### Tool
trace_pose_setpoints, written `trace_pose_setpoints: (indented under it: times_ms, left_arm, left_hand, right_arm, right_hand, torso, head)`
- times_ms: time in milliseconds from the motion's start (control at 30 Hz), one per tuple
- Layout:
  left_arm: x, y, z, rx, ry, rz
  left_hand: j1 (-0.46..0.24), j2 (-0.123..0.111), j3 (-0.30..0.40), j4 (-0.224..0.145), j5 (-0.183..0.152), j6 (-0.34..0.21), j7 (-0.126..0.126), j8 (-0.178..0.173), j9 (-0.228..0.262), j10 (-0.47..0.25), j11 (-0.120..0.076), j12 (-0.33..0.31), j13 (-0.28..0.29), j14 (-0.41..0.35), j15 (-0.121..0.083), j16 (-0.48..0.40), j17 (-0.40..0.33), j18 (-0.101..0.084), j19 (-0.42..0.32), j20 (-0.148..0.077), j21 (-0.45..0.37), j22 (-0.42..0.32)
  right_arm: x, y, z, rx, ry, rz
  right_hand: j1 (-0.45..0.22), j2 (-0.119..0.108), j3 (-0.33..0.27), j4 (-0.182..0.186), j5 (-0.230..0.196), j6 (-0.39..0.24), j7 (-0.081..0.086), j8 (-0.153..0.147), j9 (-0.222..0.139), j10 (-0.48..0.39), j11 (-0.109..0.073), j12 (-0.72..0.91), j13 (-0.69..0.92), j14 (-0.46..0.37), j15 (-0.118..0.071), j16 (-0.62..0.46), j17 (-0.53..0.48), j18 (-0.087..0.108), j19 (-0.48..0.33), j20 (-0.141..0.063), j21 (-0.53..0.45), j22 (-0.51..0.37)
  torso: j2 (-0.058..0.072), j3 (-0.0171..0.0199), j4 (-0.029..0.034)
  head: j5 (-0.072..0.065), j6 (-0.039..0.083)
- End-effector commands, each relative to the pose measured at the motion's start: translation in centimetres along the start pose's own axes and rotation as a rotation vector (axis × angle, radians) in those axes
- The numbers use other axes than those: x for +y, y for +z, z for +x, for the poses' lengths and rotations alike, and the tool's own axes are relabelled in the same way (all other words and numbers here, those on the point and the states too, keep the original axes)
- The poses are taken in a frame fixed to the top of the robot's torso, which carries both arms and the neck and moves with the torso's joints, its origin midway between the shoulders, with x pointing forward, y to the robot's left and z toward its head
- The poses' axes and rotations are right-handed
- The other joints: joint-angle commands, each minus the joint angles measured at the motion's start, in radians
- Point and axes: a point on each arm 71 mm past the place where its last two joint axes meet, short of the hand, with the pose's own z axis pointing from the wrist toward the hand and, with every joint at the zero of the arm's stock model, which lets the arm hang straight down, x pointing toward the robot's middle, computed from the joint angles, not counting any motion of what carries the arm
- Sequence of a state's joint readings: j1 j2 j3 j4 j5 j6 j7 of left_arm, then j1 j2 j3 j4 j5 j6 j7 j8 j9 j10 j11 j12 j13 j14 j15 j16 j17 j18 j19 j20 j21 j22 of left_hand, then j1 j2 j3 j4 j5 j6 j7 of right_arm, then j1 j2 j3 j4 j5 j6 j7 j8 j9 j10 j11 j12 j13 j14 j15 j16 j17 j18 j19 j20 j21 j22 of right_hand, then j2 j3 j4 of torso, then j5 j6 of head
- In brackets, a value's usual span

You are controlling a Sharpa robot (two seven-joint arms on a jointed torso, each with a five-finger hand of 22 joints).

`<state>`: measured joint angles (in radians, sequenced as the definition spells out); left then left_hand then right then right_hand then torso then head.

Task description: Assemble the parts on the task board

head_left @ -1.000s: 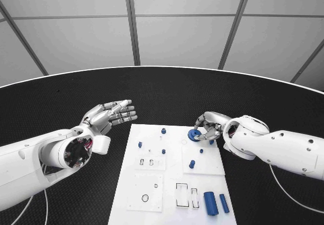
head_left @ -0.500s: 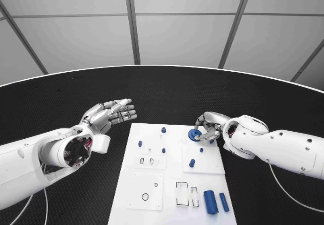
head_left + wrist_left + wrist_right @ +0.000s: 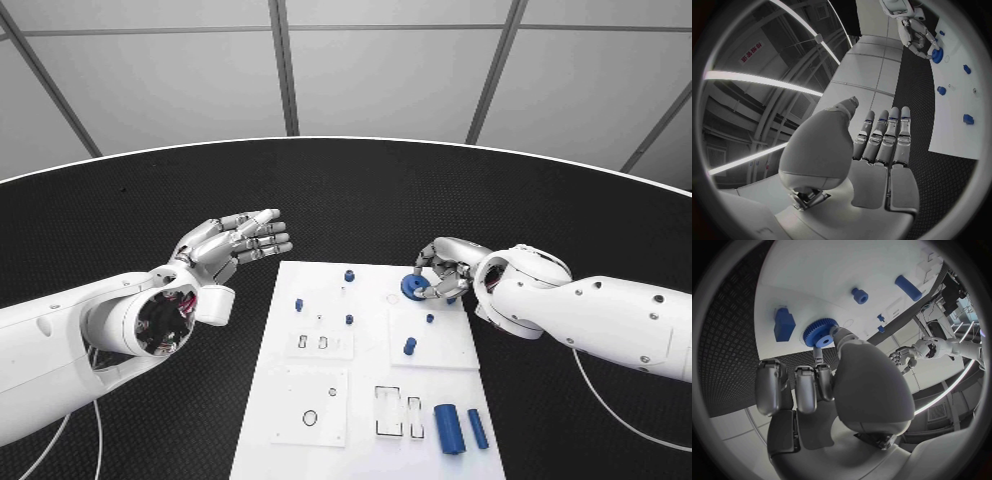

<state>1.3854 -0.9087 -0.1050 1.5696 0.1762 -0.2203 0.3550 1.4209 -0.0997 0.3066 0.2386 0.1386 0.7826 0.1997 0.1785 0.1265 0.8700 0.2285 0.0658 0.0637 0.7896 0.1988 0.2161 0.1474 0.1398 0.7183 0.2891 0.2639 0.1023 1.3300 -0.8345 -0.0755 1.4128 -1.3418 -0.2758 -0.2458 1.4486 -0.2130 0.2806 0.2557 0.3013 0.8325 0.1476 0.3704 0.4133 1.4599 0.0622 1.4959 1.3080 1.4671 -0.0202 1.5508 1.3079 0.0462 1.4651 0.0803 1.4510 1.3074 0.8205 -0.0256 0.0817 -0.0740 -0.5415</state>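
Pinching a blue gear (image 3: 415,288) at the task board (image 3: 325,400)'s far right edge, the right hand (image 3: 444,268) works early while the left hand (image 3: 238,243) hovers open-fingered, loose blue cylinders (image 3: 449,432) awaiting.

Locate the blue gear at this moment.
In the head view the blue gear is at the task board's far right area, pinched by the right hand, just beyond a small blue peg.

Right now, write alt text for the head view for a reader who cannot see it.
The right hand holds a blue gear over the white task board's far right edge. The left hand hovers open above the black table, left of the board, where small blue parts lie scattered.
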Motion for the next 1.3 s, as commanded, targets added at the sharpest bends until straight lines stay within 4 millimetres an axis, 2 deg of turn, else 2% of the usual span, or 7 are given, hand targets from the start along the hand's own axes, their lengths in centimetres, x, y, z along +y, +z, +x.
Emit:
trace_pose_setpoints:
  times_ms: [33, 300, 433, 833, 1000, 1100, 1300]
  left_arm:
    - [0.0, 0.0, 0.0, 0.0, 0.0, 0.0]
    - [0.0, 0.0, 0.0, -0.001, 0.0, 0.0]
    - [0.0, 0.1, 0.0, 0.0, 0.0, 0.001]
    - [0.1, 0.3, 0.1, 0.001, 0.001, 0.001]
    - [0.1, 0.4, 0.1, 0.002, 0.001, 0.0]
    - [0.1, 0.4, 0.1, 0.003, 0.0, -0.001]
    - [0.2, 0.6, 0.4, 0.009, 0.0, -0.003]
  left_hand:
    - [0.0, -0.005, 0.007, 0.0, -0.005, -0.004, 0.073, -0.005, -0.001, -0.006, 0.002, -0.001, 0.0, -0.009, 0.0, -0.004, -0.001, 0.01, -0.002, 0.001, -0.005, -0.001]
    - [0.0, -0.005, 0.008, 0.0, -0.005, -0.004, 0.073, -0.005, -0.001, -0.006, 0.002, -0.001, 0.0, -0.009, 0.0, -0.005, -0.001, 0.01, -0.002, 0.001, -0.005, -0.001]
    - [0.0, -0.004, 0.009, -0.001, -0.005, -0.004, 0.073, -0.005, -0.001, -0.006, 0.002, -0.001, 0.0, -0.009, 0.0, -0.005, -0.001, 0.01, -0.002, 0.001, -0.005, -0.002]
    - [0.0, -0.004, 0.009, -0.001, -0.005, -0.004, 0.073, -0.005, -0.001, -0.006, 0.002, -0.001, 0.0, -0.009, 0.0, -0.005, -0.001, 0.01, -0.002, 0.001, -0.005, -0.002]
    - [0.001, -0.003, 0.011, -0.001, -0.005, -0.004, 0.073, -0.006, -0.001, -0.006, 0.002, -0.001, 0.0, -0.009, 0.001, -0.006, -0.001, 0.009, -0.002, 0.001, -0.005, -0.002]
    - [0.001, -0.003, 0.011, -0.001, -0.005, -0.005, 0.073, -0.006, -0.001, -0.006, 0.002, -0.001, 0.0, -0.009, 0.001, -0.006, -0.001, 0.009, -0.002, 0.001, -0.005, -0.002]
    - [0.001, -0.003, 0.011, -0.001, -0.005, -0.004, 0.073, -0.006, -0.001, -0.007, 0.002, -0.001, 0.0, -0.009, 0.001, -0.006, -0.001, 0.009, -0.002, 0.001, -0.005, -0.002]
  right_arm:
    - [0.1, -0.1, -0.1, -0.013, 0.004, -0.007]
    - [0.7, -0.3, -0.4, -0.073, 0.023, -0.038]
    - [1.4, -0.7, -0.6, -0.105, 0.002, -0.073]
    - [5.3, -1.5, -0.3, -0.158, -0.074, -0.198]
    - [7.1, -1.1, 0.1, -0.171, -0.089, -0.231]
    - [8.2, -0.7, 0.3, -0.181, -0.104, -0.253]
    - [10.1, 0.8, 1.0, -0.177, -0.124, -0.276]
  right_hand:
    - [0.011, 0.001, 0.02, -0.004, 0.011, 0.019, -0.004, 0.01, 0.003, 0.054, -0.004, 0.007, 0.197, 0.093, 0.003, 0.004, 0.213, -0.009, 0.053, 0.003, 0.006, 0.108]
    - [-0.002, 0.014, 0.07, -0.006, 0.023, 0.061, -0.019, 0.02, 0.0, 0.067, -0.017, 0.022, 0.211, 0.094, -0.008, 0.005, 0.217, -0.01, 0.055, -0.006, 0.011, 0.115]
    - [-0.004, 0.014, 0.087, -0.01, 0.027, 0.069, -0.023, 0.021, -0.001, 0.069, -0.021, 0.023, 0.212, 0.095, -0.011, 0.005, 0.218, -0.01, 0.055, -0.01, 0.011, 0.116]
    - [-0.022, 0.006, 0.125, -0.02, 0.05, 0.078, -0.026, 0.016, -0.006, 0.071, -0.025, 0.025, 0.215, 0.095, -0.015, 0.007, 0.223, -0.011, 0.056, -0.015, 0.014, 0.119]
    - [-0.024, 0.005, 0.131, -0.022, 0.053, 0.078, -0.026, 0.015, -0.007, 0.071, -0.025, 0.025, 0.215, 0.096, -0.015, 0.007, 0.224, -0.011, 0.056, -0.015, 0.013, 0.119]
    - [-0.027, 0.004, 0.139, -0.026, 0.055, 0.076, -0.025, 0.012, -0.008, 0.069, -0.024, 0.023, 0.213, 0.095, -0.015, 0.007, 0.223, -0.011, 0.056, -0.015, 0.013, 0.119]
    - [-0.029, 0.004, 0.141, -0.026, 0.055, 0.076, -0.025, 0.011, -0.009, 0.07, -0.024, 0.024, 0.214, 0.096, -0.015, 0.007, 0.224, -0.011, 0.056, -0.015, 0.012, 0.118]
  torso:
    - [-0.001, -0.0001, -0.0002]
    - [-0.001, 0.0001, 0.0001]
    - [-0.001, -0.0015, 0.0009]
    - [-0.002, -0.0007, 0.0004]
    - [-0.002, -0.0034, 0.0018]
    - [0.0, -0.0016, 0.0025]
    - [0.0, -0.0025, 0.0001]
  head:
    - [-0.001, 0.0]
    - [-0.001, 0.002]
    - [-0.002, 0.004]
    - [0.003, 0.01]
    - [0.004, 0.011]
    - [0.005, 0.014]
    - [0.003, 0.018]
